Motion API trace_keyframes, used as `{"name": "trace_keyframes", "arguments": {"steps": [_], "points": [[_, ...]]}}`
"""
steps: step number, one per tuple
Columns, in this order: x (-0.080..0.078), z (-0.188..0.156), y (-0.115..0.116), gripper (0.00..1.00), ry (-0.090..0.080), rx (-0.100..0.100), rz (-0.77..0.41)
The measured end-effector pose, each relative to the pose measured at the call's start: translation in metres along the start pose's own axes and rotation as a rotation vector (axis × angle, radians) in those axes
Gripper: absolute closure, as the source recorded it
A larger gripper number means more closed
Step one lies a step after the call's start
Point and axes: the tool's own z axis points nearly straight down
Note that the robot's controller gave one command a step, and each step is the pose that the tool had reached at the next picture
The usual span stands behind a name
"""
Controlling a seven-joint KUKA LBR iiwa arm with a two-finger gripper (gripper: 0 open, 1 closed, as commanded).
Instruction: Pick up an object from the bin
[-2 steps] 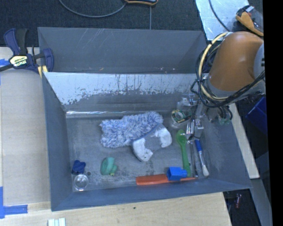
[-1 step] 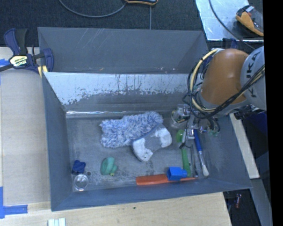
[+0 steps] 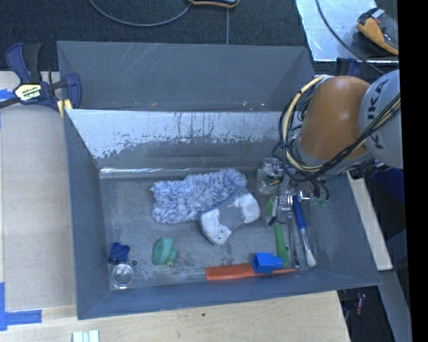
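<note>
My gripper (image 3: 284,199) hangs low at the right end of the bin, below the arm's wrist. It is right above the upper ends of a green stick (image 3: 281,243) and a blue-and-white pen-like thing (image 3: 302,238), which lie side by side pointing toward the front wall. Just to its left lies a clear container-like thing (image 3: 248,207). A blue block (image 3: 267,262) rests on an orange bar (image 3: 230,273) along the front wall, below the gripper.
A fluffy blue-and-white cloth (image 3: 194,192) covers the middle of the bin, with a white lump (image 3: 216,227) at its lower edge. A green figure (image 3: 163,251) and a small blue thing on a clear cap (image 3: 120,266) lie at the front left.
</note>
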Motion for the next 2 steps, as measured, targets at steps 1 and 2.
{"name": "trace_keyframes", "arguments": {"steps": [1,2], "points": [[0.0213,-0.1246,-0.0062,1.0,-0.001,0.001,0.022],[0.0217,-0.1239,-0.0061,1.0,0.001,0.001,0.022]]}}
